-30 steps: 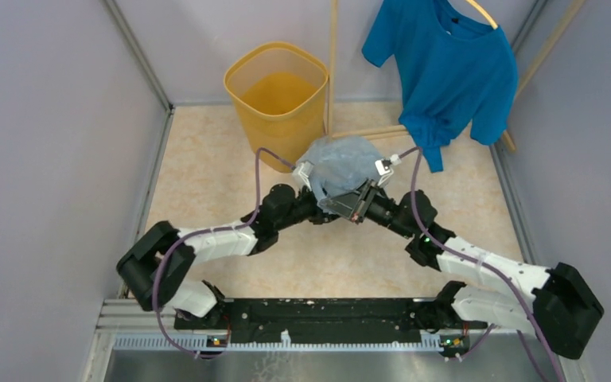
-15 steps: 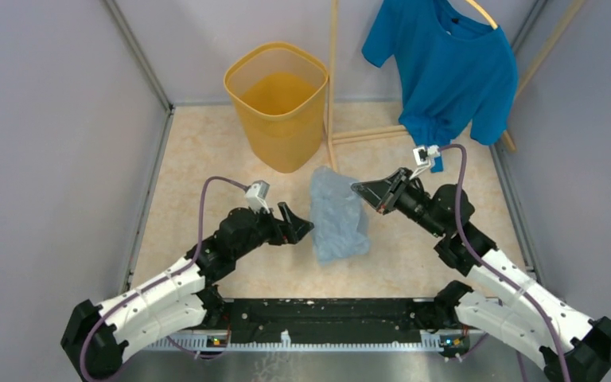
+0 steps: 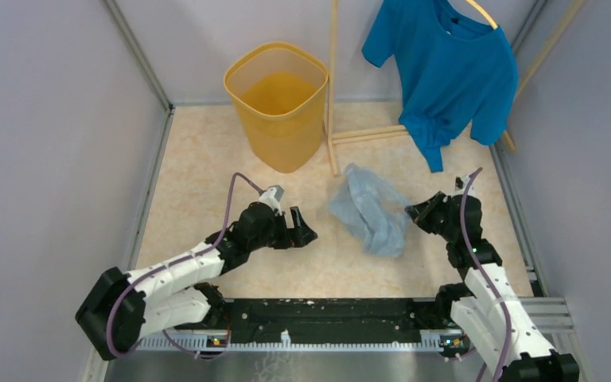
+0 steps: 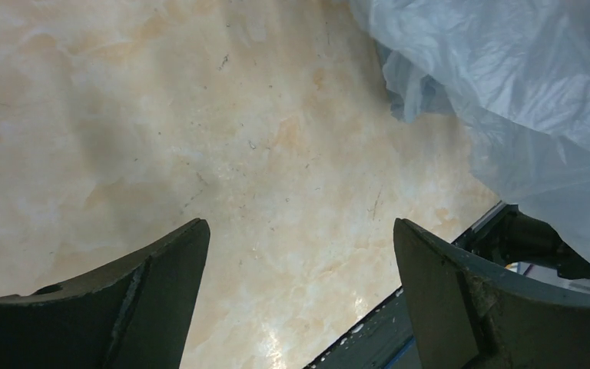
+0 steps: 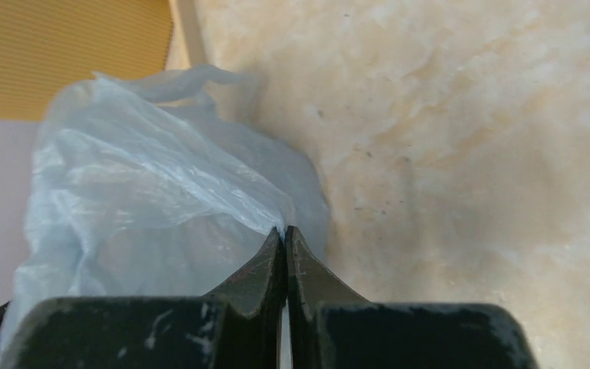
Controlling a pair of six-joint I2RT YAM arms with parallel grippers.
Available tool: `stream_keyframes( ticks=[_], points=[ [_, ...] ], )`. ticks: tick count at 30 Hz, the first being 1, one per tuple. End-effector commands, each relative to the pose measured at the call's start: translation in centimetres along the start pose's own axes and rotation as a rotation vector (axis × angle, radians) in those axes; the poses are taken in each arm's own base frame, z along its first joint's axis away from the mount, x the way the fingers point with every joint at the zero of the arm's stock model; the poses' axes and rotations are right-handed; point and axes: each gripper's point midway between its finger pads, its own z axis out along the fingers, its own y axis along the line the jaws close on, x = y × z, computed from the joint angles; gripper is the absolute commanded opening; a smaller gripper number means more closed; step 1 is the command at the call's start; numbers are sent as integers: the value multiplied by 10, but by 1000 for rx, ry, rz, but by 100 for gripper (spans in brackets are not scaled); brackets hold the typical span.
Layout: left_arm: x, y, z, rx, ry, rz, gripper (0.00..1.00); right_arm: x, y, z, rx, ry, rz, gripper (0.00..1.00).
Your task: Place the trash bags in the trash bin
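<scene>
The pale blue trash bag [image 3: 370,209] lies crumpled on the beige floor, to the right of the middle. My right gripper [image 3: 410,212] is shut on the bag's right edge; the film is pinched between its fingertips [image 5: 284,232], and the trash bag [image 5: 154,200] bulges to their left. My left gripper [image 3: 309,231] stands open low over bare floor, left of the bag, with nothing between its fingers [image 4: 169,265]; the trash bag [image 4: 522,100] fills its upper right view. The yellow-orange trash bin [image 3: 278,99] stands upright at the back left, with nothing showing inside.
A bright blue T-shirt [image 3: 445,68] hangs on a wooden rack [image 3: 333,87] at the back right, just right of the bin. Grey walls close in both sides. The black base rail [image 3: 318,310] runs along the near edge.
The left gripper opened and drew back left. The right gripper, still shut on the bag, pulled it down and to the right onto the floor.
</scene>
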Motion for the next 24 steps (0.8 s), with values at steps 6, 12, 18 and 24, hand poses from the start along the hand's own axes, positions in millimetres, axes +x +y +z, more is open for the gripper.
stream_keyframes(
  ticks=[6,12,18,24],
  points=[
    [-23,-53,32,247,0,-95,82,-7,-20,2,27,23,-2,0],
    [-13,-76,58,410,68,-61,78,-17,-32,6,36,4,43,0],
    [-9,-95,77,489,31,-29,79,-19,-27,10,-39,18,80,0],
    [-10,-106,104,496,-5,6,77,-19,-25,10,-57,21,67,0]
  ],
)
